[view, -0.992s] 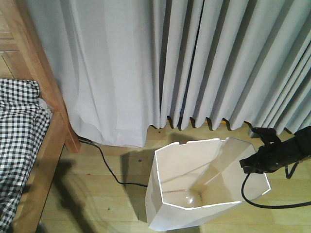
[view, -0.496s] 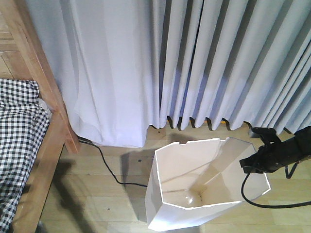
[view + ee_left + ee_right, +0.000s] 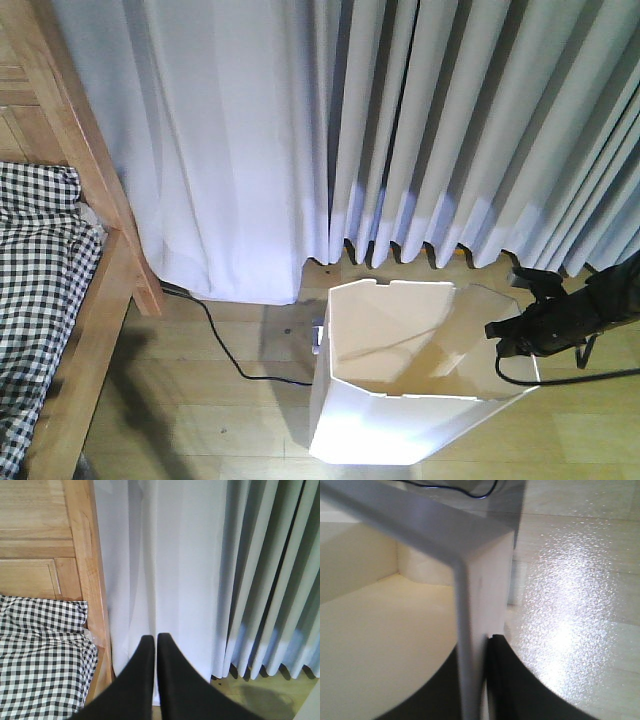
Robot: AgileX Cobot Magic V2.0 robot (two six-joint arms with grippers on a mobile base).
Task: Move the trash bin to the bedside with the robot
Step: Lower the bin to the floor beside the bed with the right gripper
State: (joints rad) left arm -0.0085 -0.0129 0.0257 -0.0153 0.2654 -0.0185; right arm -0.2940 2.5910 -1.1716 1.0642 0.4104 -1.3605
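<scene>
The white trash bin stands on the wooden floor in front of the curtain, its cream inside showing. My right gripper is shut on the right side of its rim. In the right wrist view the thin bin wall runs between the two black fingers of my right gripper. The bed with checked bedding and a wooden frame is at the left, a gap of floor away from the bin. My left gripper is shut on nothing, facing the curtain beside the bed frame.
Pale grey curtains hang down to the floor behind the bin. A black cable trails over the floor from the bed's corner to the bin. A cable loop hangs from the right arm.
The bin has tipped back from a lean toward the camera to nearly upright, so its bottom no longer shows. My right gripper moved slightly left with the rim.
</scene>
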